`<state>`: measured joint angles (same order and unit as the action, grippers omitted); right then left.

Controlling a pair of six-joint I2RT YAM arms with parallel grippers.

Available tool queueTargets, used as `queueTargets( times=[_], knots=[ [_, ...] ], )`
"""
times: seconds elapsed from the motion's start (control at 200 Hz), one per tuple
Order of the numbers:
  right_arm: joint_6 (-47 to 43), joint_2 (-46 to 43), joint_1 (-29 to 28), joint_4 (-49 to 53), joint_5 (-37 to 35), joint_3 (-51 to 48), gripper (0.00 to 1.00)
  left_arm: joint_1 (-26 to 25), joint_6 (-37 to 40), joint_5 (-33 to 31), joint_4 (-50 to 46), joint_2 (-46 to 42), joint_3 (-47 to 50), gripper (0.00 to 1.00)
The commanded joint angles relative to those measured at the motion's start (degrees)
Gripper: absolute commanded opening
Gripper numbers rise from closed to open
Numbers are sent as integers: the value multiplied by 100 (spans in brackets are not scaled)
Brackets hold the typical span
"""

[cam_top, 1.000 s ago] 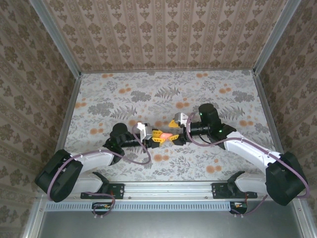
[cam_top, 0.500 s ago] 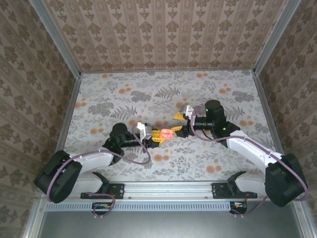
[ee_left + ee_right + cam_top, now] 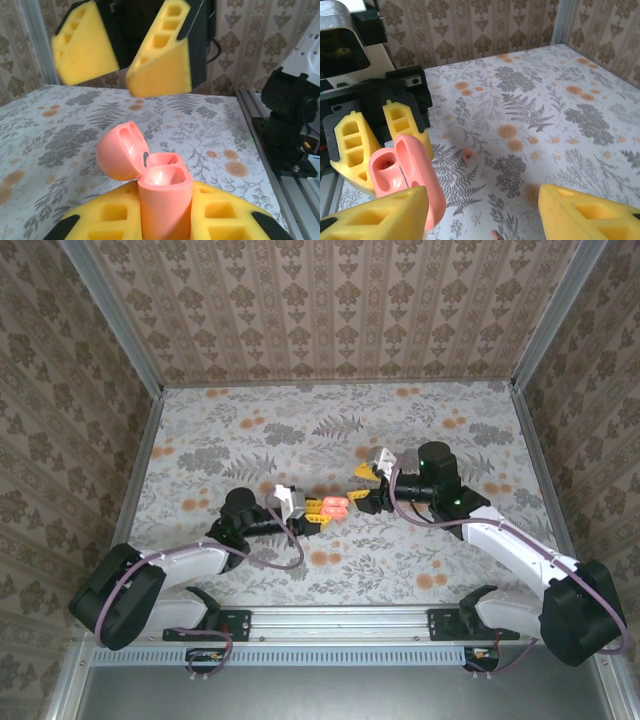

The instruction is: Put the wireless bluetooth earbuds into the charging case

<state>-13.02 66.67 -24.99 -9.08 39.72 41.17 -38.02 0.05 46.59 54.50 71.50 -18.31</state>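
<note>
- From above: the left pincer [image 3: 322, 511] is squeezed shut on the case [image 3: 336, 505] and holds it up off the flowery cloth [image 3: 250, 430]. The right pincer [image 3: 364, 487] is just beside the case, on the far side from the left pincer. The earbuds are too small for me to pick out from up here.
- Left wrist camera: the case [image 3: 164, 200] stands upright, pinched between the two yellow fingers [image 3: 225, 215]. Its lid [image 3: 119, 154] is flipped open and leans to one side. Both little holes inside look bare, so I think no earbud is in yet. The right pincer [image 3: 122, 60] hangs above and behind the case, fingers apart, with nothing in them.
- Right wrist camera: the right pincer [image 3: 480, 215] is spread wide and grips nothing. The case [image 3: 402, 175] sits close by one of its fingers, and I cannot tell if they touch. One earbud [image 3: 467, 154] lies on the cloth [image 3: 545, 100] near the case. A second pink bit [image 3: 494, 233], a little farther from the case, may be the other one.
- So the case is open and held ready. Picking up both earbuds and putting them in is all left to do.
</note>
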Motion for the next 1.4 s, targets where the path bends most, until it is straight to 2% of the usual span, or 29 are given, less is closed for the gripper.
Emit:
queueTargets(
  times=[0.0, 0.055, 0.195, 0.385, 0.49, 0.745, 0.78, 0.915, 1.06, 1.205, 1.395],
  knots=[
    [890, -177, -20, 545, -645, 387, 65, 166, -258, -241, 245, -153, 110, 7],
    [1074, -231, -70, 834, -915, 484, 68, 219, -296, -489, 174, -250, 143, 7],
    [1608, -321, -163, 1597, -1500, 795, 67, 301, -247, -940, -617, -701, 86, 7],
    [2151, -184, -359, 2425, -1878, 1311, 64, 438, -272, -2161, -1803, -1666, 107, 6],
    [2258, 65, -597, 2670, -2018, 1539, 63, 605, -401, -2791, -2345, -2212, 185, 8],
    [2284, 1160, -1347, 3541, -2386, 2603, 60, 1159, -942, -3589, -3219, -3217, 416, 10],
    [2269, 1271, -1445, 3642, -2395, 2754, 59, 1418, -1088, -3669, -3359, -3267, 429, 10],
    [1660, 2009, -1727, 3947, -2466, 3275, 58, 2045, -1713, -3611, -3621, -3285, 539, 11],
    [372, 2609, -1965, 3808, -2457, 3580, 56, 2633, -2116, -3446, -3587, -3283, 720, 12],
    [-689, 3214, -1988, 3706, -1889, 3950, 56, 3117, -2277, -3365, -3634, -3284, 811, 13],
    [-1155, 4132, -1987, 3794, -1719, 4639, 56, 3527, -2398, -3264, -3671, -3288, 829, 13]
  ],
)
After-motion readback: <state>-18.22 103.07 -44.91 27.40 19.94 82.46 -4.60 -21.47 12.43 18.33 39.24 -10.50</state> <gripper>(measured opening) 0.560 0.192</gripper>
